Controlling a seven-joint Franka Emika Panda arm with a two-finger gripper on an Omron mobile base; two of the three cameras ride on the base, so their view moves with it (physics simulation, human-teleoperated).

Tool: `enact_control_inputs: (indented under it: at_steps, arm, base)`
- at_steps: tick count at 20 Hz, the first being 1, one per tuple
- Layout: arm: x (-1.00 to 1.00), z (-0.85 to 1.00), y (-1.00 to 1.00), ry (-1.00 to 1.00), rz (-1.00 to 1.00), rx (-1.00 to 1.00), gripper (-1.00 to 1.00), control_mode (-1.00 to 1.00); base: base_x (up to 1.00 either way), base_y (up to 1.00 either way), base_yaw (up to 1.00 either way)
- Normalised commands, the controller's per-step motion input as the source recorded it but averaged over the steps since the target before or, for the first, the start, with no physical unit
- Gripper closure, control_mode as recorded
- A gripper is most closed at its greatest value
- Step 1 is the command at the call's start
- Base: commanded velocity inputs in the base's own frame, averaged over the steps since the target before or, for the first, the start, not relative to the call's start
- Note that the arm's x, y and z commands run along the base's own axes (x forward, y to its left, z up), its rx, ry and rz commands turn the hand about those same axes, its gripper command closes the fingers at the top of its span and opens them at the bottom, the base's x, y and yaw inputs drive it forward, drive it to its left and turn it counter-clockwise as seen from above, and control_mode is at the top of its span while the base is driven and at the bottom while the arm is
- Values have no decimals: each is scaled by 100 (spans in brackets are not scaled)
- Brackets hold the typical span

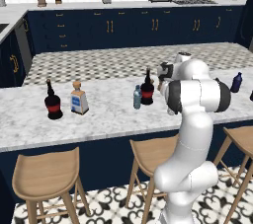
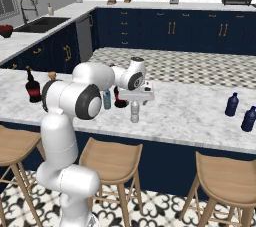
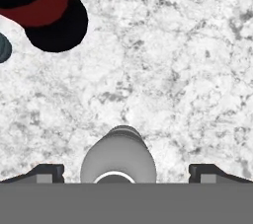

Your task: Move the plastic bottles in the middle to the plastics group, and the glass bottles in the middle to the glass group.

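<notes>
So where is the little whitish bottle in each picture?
Left base view: I can't make it out there; the arm stands in front of that spot.
Right base view: the whitish bottle stands on the counter just below the hand, right of the teal bottle.
Hand view: it is at bottom centre, seen from above.
Shared landmark: the black bottle with the red band.

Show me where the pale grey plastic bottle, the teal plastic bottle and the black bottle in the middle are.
pale grey plastic bottle [image 3: 117,156]: hand view, on its rounded shoulder.
teal plastic bottle [image 1: 137,98]: left base view, on its body.
black bottle in the middle [image 1: 147,92]: left base view, on its round body.
</notes>
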Motion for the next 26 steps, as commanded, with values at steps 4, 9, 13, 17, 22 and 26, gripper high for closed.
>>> enact_control_inputs:
  at_steps: [4, 9, 13, 17, 22, 26]
  arm:
    - [-18, -30, 6, 0, 0, 0, 100, -100]
    - [-30, 23, -14, -18, -1, 11, 100, -100]
    - [-40, 53, -41, -26, -11, 18, 100, -100]
    - [-39, 45, -58, -24, -23, 1, 100, -100]
    - [-19, 23, -72, -1, -34, -10, 100, -100]
    - [-3, 10, -65, 2, -58, -12, 100, -100]
  base:
    - [0, 0, 0]
    - [0, 0, 0]
    - [0, 0, 0]
    - [0, 0, 0]
    - [0, 0, 0]
    - [0, 0, 0]
